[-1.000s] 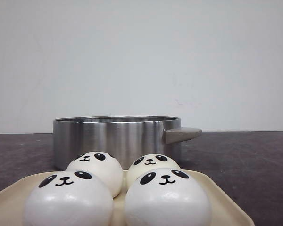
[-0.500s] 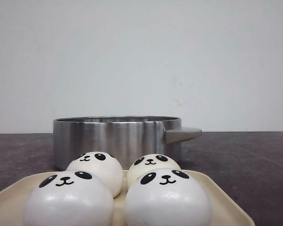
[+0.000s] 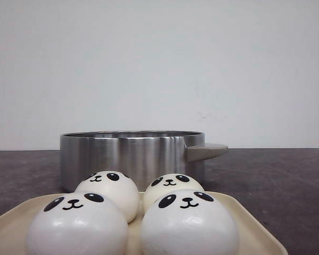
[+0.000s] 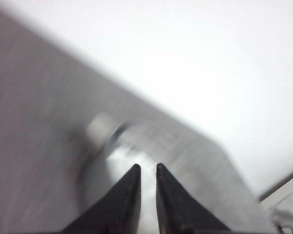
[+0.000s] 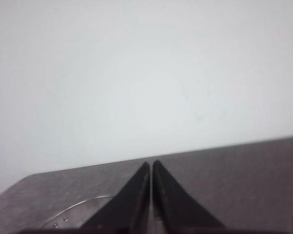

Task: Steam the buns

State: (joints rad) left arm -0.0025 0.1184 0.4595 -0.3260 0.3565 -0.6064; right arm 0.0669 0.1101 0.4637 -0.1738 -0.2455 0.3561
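Four white panda-face buns sit on a cream tray (image 3: 255, 234) at the front: front left bun (image 3: 77, 226), front right bun (image 3: 189, 223), rear left bun (image 3: 109, 191), rear right bun (image 3: 173, 188). A steel pot (image 3: 130, 156) with a grey handle (image 3: 204, 151) stands right behind the tray. Neither gripper shows in the front view. In the blurred left wrist view my left gripper (image 4: 147, 167) has its jaws a narrow gap apart with nothing between them, pointing at the blurred pot (image 4: 136, 146). My right gripper (image 5: 151, 163) is shut and empty over the dark table (image 5: 244, 185).
The steel pot's curved rim with small rivets (image 5: 71, 212) shows beside the right gripper's fingers. A pale edge (image 4: 288, 204) shows at a corner of the left wrist view. A white wall stands behind the table.
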